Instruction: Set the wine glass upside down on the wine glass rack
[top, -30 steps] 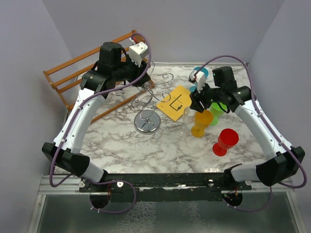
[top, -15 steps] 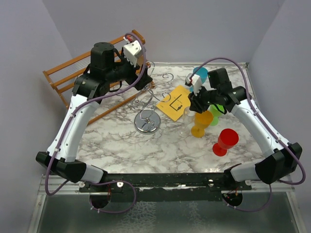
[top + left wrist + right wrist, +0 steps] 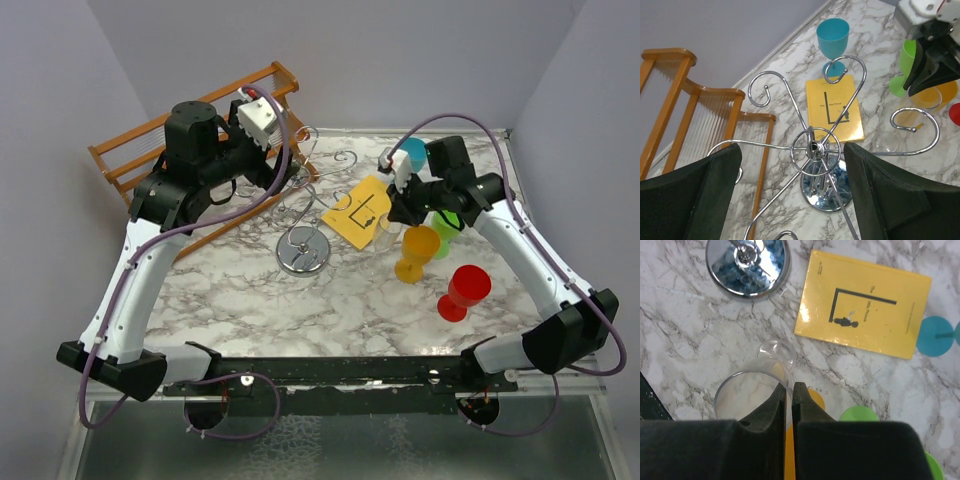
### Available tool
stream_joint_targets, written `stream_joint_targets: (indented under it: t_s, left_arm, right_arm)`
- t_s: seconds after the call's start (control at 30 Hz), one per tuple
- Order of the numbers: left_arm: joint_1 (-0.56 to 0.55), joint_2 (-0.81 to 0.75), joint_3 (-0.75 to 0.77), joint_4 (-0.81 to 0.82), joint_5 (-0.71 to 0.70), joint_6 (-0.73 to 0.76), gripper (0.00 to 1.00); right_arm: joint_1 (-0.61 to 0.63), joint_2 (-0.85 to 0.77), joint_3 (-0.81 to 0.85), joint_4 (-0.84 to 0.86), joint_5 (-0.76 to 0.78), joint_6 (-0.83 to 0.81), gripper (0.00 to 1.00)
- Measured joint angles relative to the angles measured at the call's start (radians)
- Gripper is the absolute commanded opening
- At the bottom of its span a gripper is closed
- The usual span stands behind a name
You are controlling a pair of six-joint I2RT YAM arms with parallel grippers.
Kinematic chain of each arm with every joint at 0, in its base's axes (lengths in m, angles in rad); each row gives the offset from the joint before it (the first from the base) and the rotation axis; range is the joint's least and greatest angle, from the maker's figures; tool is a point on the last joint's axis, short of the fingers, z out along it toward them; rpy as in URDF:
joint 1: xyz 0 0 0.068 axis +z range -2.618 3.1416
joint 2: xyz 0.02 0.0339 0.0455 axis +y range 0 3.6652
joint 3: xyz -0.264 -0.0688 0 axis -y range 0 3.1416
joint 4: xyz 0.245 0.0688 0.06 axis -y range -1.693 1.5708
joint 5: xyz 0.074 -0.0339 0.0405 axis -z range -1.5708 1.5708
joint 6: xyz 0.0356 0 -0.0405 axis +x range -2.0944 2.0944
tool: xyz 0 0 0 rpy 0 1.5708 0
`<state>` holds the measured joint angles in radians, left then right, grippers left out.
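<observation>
Right end effector [image 3: 791, 387] is pinched narrow on the rim of the clear wine glass [image 3: 747, 390], one finger inside the bowl and one outside. The glass is mouth up, not on the rack. It sits at the near edge of the yellow book [image 3: 358, 212], just beside the orange glass [image 3: 417, 250]. Can't tell whether its foot touches the desk [image 3: 240, 290] or is lifted slightly.

Left end effector [image 3: 792, 150] is wide apart and holds nothing. It hangs over the top of the wire rack [image 3: 301, 250], with the rack's central hub showing between its two fingers [image 3: 695, 195] in the left wrist view. The rack stands upright on its round shiny base near the desk's centre, left of the book, with no glass on any of its curled arms.

Other things:
- Blue glass [image 3: 412, 155] stands upright behind the book.
- Green glass [image 3: 445, 232] is just behind the orange one.
- Red glass [image 3: 465, 290] stands nearer the arm bases, on the right.
- Wooden slatted rack [image 3: 130, 155] leans at the back left corner.
</observation>
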<state>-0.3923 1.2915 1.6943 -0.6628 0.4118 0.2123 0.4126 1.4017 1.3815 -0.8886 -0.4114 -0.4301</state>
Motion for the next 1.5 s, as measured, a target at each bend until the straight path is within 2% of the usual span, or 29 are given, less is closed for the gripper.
stream_joint_targets:
  t_s: [0.23, 0.5, 0.63, 0.83, 0.97, 1.1, 1.17, 1.37, 1.5]
  left_arm:
    - [0.002, -0.030, -0.005, 0.026, -0.074, 0.018, 0.87]
    - [0.005, -0.003, 0.032, 0.098, -0.114, -0.071, 0.87]
    - [0.037, 0.003, 0.033, 0.143, -0.093, -0.182, 0.94]
    - [0.114, 0.038, 0.071, 0.190, -0.005, -0.357, 0.97]
    - [0.116, 0.063, 0.092, 0.243, 0.050, -0.433, 0.97]
    - [0.116, 0.105, 0.085, 0.362, 0.120, -0.554, 0.96]
    - [0.116, 0.125, 0.071, 0.420, 0.150, -0.613, 0.91]
    - [0.111, 0.184, 0.030, 0.545, 0.229, -0.753, 0.68]
    - [0.102, 0.205, 0.026, 0.578, 0.252, -0.787, 0.48]
  right_arm:
    - [0.000, -0.005, 0.137, 0.045, 0.034, 0.020, 0.01]
    - [0.000, -0.092, 0.229, 0.210, 0.315, 0.032, 0.01]
    - [0.000, -0.098, 0.310, 0.294, 0.392, 0.032, 0.01]
    - [0.000, -0.064, 0.484, 0.357, 0.364, 0.064, 0.01]
    - [0.000, -0.035, 0.587, 0.380, 0.264, 0.138, 0.01]
    - [0.000, -0.014, 0.650, 0.385, 0.190, 0.192, 0.01]
    - [0.000, -0.005, 0.669, 0.385, 0.144, 0.228, 0.01]
    - [0.001, 0.009, 0.677, 0.385, 0.034, 0.312, 0.01]
    - [0.001, 0.017, 0.677, 0.385, -0.015, 0.349, 0.01]
